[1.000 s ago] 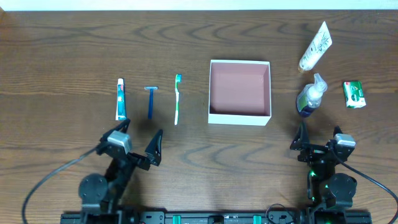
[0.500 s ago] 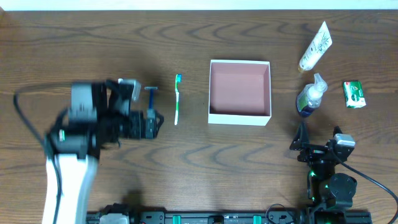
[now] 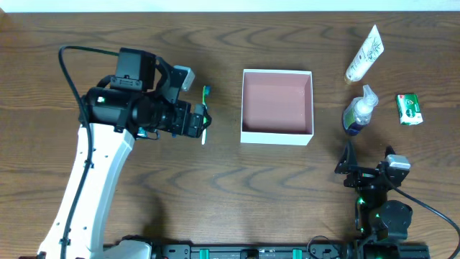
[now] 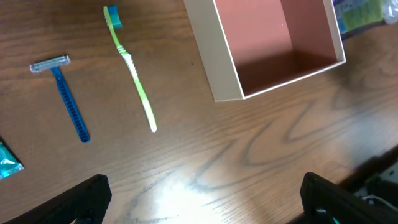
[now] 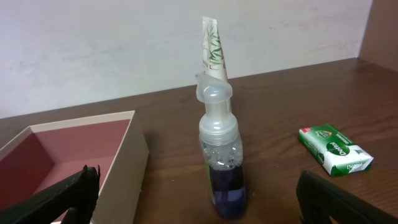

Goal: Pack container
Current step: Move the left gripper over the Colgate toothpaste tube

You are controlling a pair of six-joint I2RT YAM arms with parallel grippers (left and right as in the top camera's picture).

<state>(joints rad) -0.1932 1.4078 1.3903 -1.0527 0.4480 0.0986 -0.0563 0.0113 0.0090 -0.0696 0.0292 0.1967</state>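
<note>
The container (image 3: 277, 137) is a square white-walled box with a pink floor at mid table; it is empty. It also shows in the left wrist view (image 4: 217, 62) and the right wrist view (image 5: 134, 168). My left gripper (image 3: 196, 122) is open and empty, hovering above the table beside the green toothbrush (image 3: 205, 93). In the left wrist view the gripper (image 4: 202, 205) is near of the toothbrush (image 4: 130, 65), the blue razor (image 4: 65, 99) and a corner of the toothpaste (image 4: 7, 163). My right gripper (image 3: 366, 169) is open and empty, resting near the front edge.
A pump bottle with purple liquid (image 3: 358, 111) stands right of the container, straight ahead of the right gripper (image 5: 198, 211) in the right wrist view (image 5: 221, 162). A white tube (image 3: 365, 54) lies behind the bottle, and a green soap box (image 3: 409, 109) lies further right.
My left arm has swung forward and to the right, from over the toothpaste and razor to beside the toothbrush. The right arm has not moved.
</note>
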